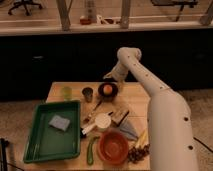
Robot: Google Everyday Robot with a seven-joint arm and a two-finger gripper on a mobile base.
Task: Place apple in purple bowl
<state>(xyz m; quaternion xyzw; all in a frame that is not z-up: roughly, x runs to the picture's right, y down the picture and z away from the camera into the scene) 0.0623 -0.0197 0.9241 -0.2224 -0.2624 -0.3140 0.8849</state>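
The apple, small and orange-red, sits inside the dark purple bowl at the far middle of the wooden table. My gripper hangs just above and behind the bowl, at the end of the white arm that reaches in from the right.
A green tray with a blue sponge lies at the left. A larger orange-red bowl, a white cup, a green cucumber, grapes, a dark cup and a green cup stand around.
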